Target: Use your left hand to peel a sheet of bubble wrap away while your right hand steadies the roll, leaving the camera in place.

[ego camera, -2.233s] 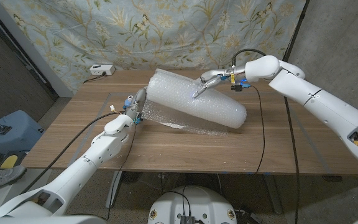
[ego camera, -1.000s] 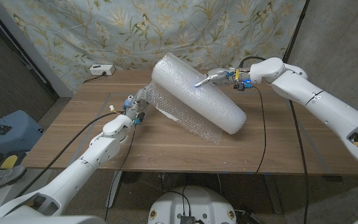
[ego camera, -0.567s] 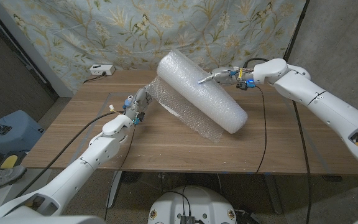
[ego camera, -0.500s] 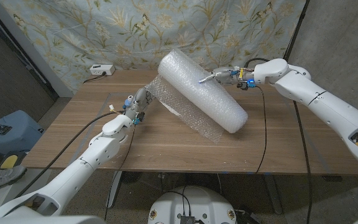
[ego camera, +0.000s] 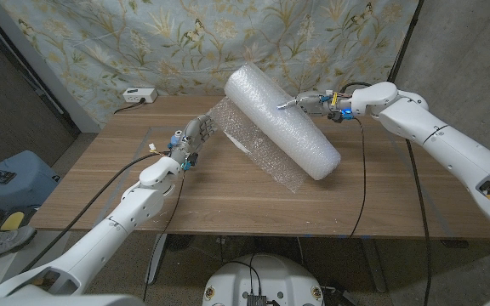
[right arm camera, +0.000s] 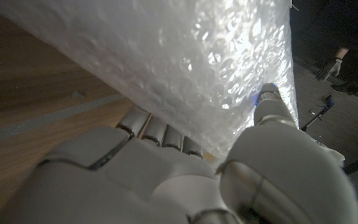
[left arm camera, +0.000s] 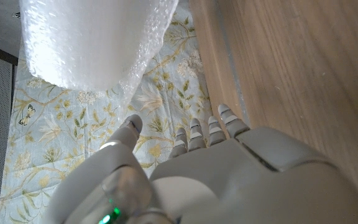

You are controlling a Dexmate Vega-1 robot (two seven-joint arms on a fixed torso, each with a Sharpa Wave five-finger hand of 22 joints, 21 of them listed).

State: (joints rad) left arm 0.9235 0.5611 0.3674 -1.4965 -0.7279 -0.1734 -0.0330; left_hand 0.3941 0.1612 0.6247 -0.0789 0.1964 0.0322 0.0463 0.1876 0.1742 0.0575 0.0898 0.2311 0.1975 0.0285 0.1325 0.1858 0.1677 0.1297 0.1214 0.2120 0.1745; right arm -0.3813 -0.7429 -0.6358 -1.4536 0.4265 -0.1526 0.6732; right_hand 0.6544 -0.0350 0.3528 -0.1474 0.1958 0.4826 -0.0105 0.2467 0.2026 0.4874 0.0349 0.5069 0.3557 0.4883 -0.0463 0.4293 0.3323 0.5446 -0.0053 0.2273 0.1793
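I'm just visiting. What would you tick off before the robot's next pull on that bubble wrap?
1. Right hand steadying the roll: ok, thumb and fingers are against it.
2. Left hand gripping the loose sheet: not ok, its fingers are spread and hold nothing.
3. Sheet partly unrolled: ok, it trails from the roll down to the table.
4. Roll supported: ok, it is tilted with its lower end on the table.

White, smooth, rounded shells are seen on both arms; black cables are run along them. Behind the fingers of the left hand (ego camera: 190, 136) and right hand (ego camera: 306, 101), blue and yellow fittings are seen at the wrists
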